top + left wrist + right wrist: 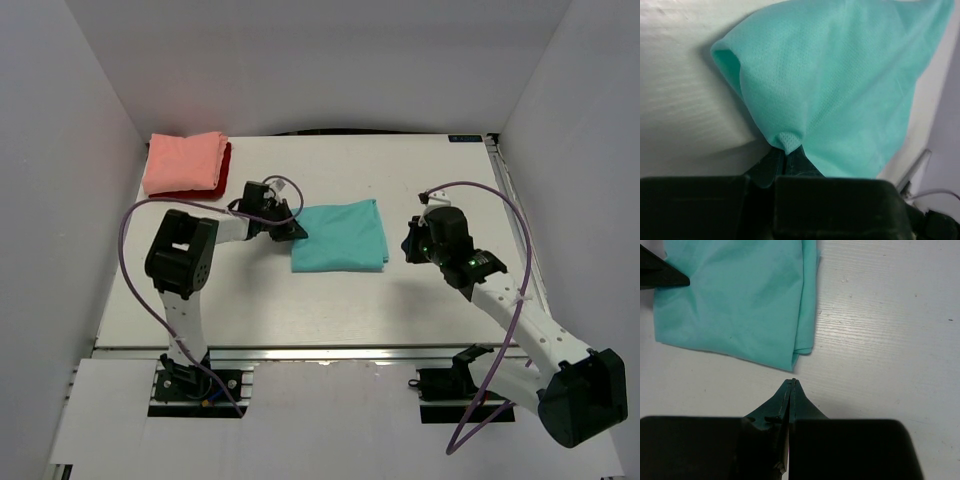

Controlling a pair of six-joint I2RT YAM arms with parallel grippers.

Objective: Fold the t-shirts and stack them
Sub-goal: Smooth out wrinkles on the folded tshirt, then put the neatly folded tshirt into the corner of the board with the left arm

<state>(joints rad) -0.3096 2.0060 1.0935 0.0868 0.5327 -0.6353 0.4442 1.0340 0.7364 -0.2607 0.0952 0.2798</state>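
Top view first: 3 shirts total. 1 teal shirt lies folded flat near the middle of the frame. 1 salmon-pink shirt sits folded on top of 1 dark red shirt in the upper left, with only a strip of the red one peeking out. The left pincer is right at the teal shirt's left edge, up by its top corner. The right pincer sits just right of the same shirt, raised well above the white table, with a small gap between them.

Left wrist view: the left pincer is closed down tight, with a little nub of the teal shirt pinched between the tips. The cloth fans out from there toward the top of the frame.

Right wrist view: the right pincer is fully closed with nothing in it. The teal shirt fills the upper left, and its nearest corner is just above the tips, not touching.
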